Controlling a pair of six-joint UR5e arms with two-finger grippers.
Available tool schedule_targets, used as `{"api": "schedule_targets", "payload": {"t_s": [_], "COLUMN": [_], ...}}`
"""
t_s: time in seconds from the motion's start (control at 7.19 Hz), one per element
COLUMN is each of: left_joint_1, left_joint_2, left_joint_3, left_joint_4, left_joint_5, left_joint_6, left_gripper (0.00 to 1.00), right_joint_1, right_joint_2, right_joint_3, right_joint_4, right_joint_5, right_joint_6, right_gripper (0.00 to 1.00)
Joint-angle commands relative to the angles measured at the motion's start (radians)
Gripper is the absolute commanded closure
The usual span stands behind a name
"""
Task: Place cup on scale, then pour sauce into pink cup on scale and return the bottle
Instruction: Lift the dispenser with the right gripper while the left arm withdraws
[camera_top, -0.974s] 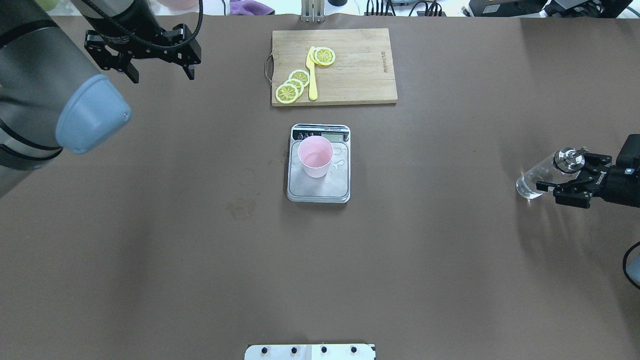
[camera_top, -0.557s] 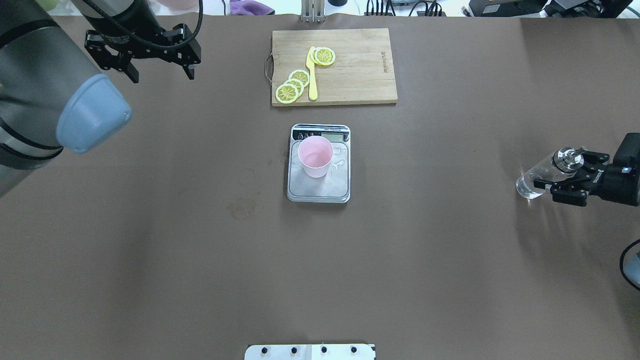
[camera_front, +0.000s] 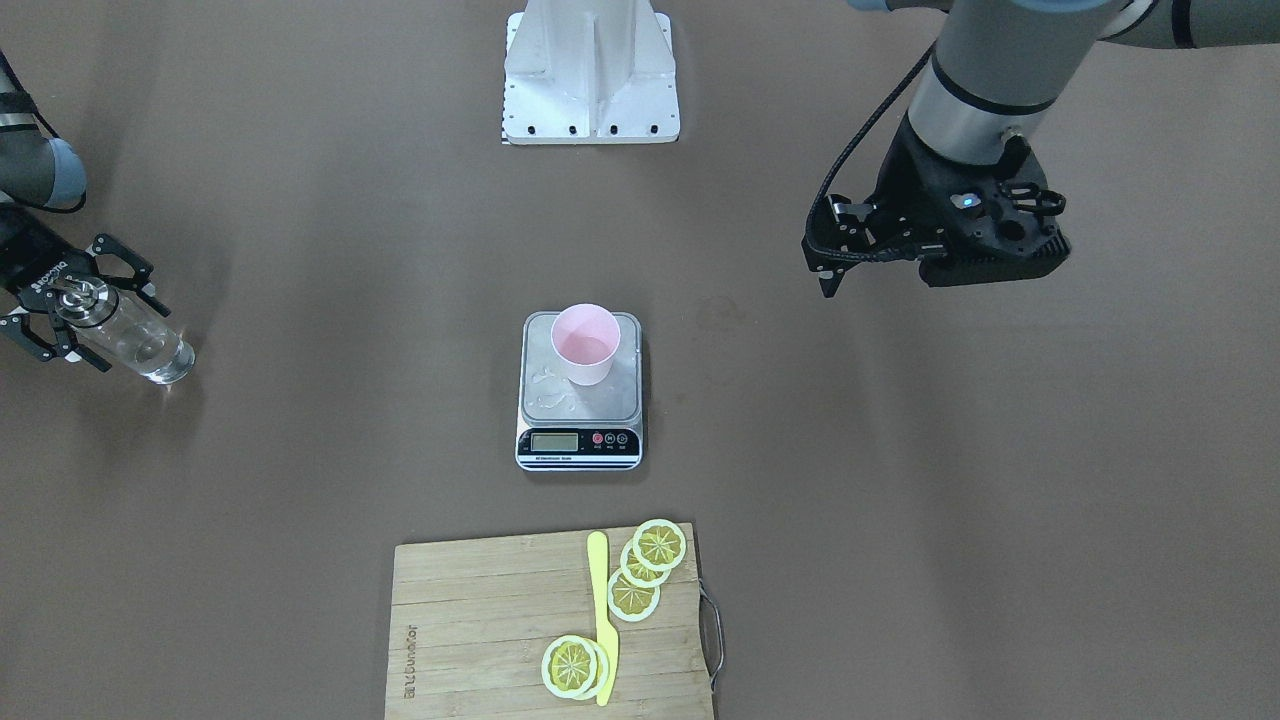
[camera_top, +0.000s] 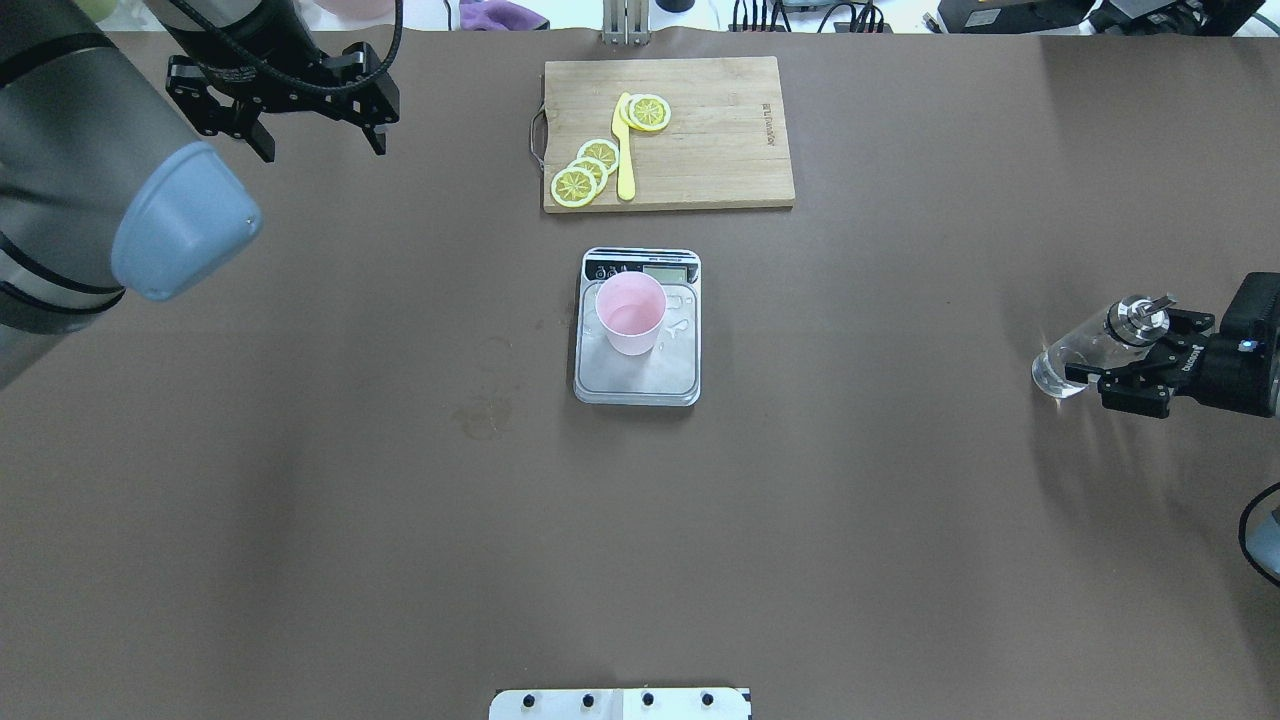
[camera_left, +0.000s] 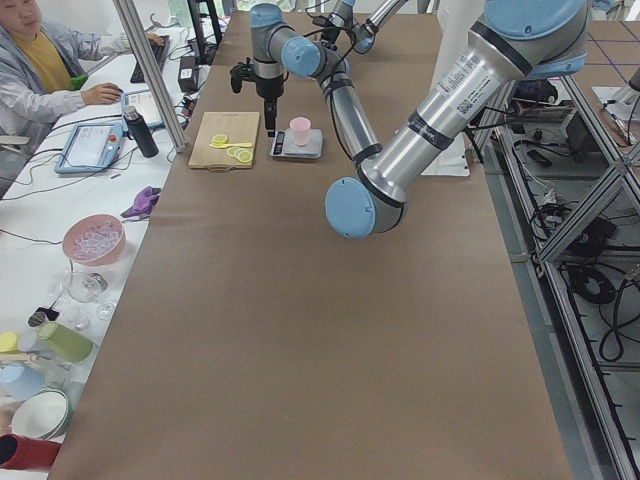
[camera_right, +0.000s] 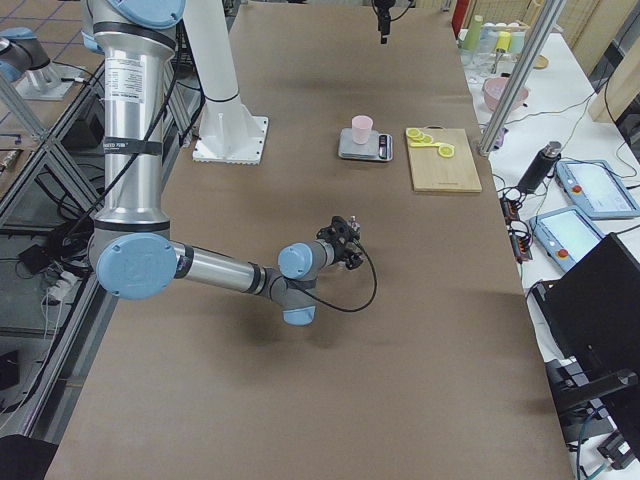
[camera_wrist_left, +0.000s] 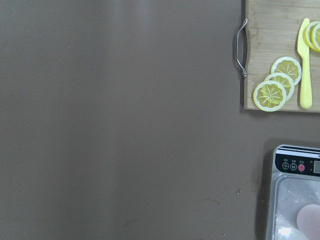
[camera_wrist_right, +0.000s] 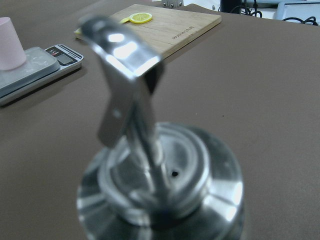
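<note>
Pink cup (camera_top: 630, 313) stands on scale (camera_top: 637, 385), frame centre. Bottle (camera_top: 1068, 362) stands at right edge, with right gripper (camera_top: 1128, 350) spread around its neck. Return step appears near complete; next, withdraw without tipping it. Left gripper (camera_top: 325, 148) is spread, upper left.

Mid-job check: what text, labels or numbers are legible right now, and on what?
"ROBOTIQ": on the right gripper body.
Engraved brand on the cutting board: blurred, unreadable.
Display and print on the scale: too small.
Sticker on the left arm: too small.

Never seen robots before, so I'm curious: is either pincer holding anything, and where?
Seemingly nothing: the right pincer straddles the standing bottle near its top, open; the left pincer is empty.
</note>
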Motion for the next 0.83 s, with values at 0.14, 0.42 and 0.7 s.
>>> {"api": "schedule_targets", "payload": {"t_s": [0.14,0.42,0.7], "left_joint_1": [-0.003,-0.001,-0.003], "left_joint_2": [-0.002,0.000,-0.002], "left_joint_3": [0.004,0.001,0.001], "left_joint_4": [0.001,0.001,0.016], "left_joint_5": [0.000,0.000,0.000], "left_joint_6": [0.000,0.000,0.000], "left_gripper": [0.02,0.02,0.02], "right_joint_1": [-0.022,-0.026,-0.026], "right_joint_2": [0.017,0.031,0.032], "right_joint_3": [-0.068,-0.070,-0.068], "right_joint_4": [0.082,0.084,0.087], "right_joint_5": [-0.027,-0.031,-0.029], "right_joint_6": [-0.001,0.002,-0.001], "right_gripper": [0.12,0.21,0.21]}}
